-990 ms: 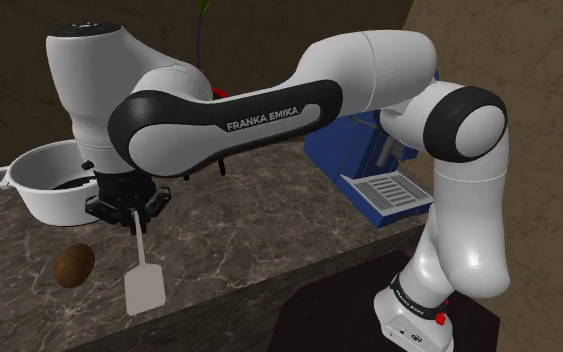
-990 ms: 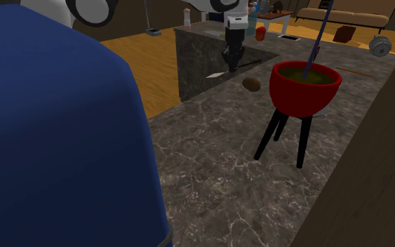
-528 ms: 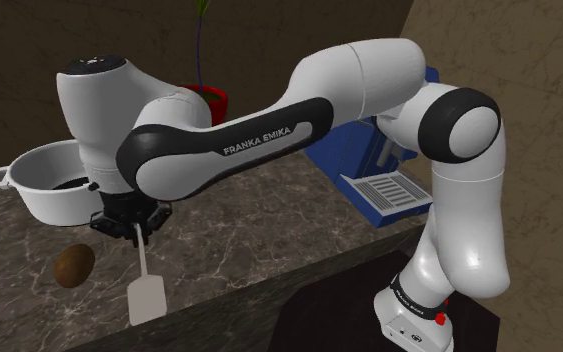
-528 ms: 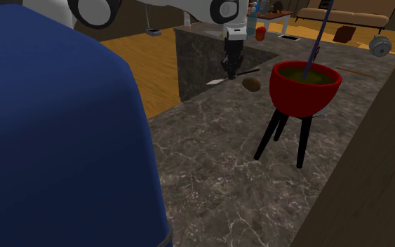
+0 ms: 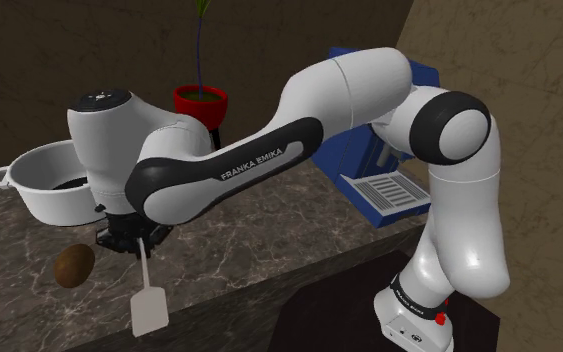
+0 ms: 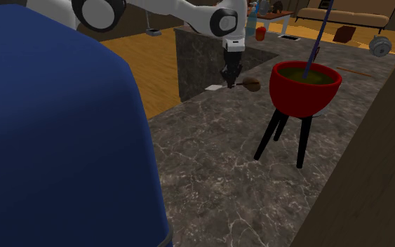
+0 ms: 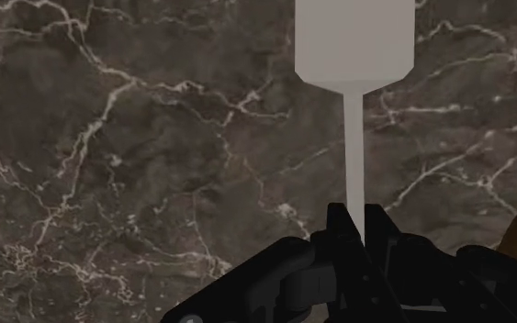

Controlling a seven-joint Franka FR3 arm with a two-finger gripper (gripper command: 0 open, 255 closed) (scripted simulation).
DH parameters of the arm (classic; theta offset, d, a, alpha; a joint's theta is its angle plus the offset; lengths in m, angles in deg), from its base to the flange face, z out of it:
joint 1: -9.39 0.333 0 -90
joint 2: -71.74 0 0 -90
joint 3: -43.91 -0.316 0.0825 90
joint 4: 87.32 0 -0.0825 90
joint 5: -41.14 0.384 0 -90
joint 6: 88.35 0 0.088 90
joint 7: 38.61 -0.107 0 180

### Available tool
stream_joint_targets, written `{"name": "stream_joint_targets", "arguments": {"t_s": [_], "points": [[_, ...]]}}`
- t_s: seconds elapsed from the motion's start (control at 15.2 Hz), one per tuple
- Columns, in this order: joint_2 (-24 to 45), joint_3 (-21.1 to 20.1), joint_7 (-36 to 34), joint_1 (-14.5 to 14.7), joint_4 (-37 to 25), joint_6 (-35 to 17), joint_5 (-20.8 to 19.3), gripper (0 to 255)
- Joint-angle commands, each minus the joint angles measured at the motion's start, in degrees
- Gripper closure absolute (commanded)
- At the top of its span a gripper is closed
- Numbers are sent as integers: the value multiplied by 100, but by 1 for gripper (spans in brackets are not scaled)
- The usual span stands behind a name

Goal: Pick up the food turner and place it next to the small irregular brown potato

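The pale food turner [image 5: 148, 306], blade nearest the marble counter's [image 5: 269, 235] front edge, extends toward six o'clock from the black gripper [image 5: 134, 238], whose fingers pinch its thin handle. The brown potato [image 5: 74, 265] lies just beside the gripper at nine o'clock, and a white pot [image 5: 44, 185] sits beyond at eleven.

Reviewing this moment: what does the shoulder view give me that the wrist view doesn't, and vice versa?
Shoulder view adds the white handled pot, the red plant pot, the blue coffee machine and the white arm. Wrist view adds a close look at the black fingers clasping the white flat-bladed food turner by its thin handle. Both share the black gripper, the turner, the brown potato and the dark marble counter.
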Motion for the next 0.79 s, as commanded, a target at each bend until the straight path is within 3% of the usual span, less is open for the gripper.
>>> {"name": "stream_joint_targets", "arguments": {"t_s": [0.0, 0.73], "points": [[41, 18, -23, -7, 110, -147, -31, 255], [153, 55, -76, 6, 238, -377, -99, 255]]}}
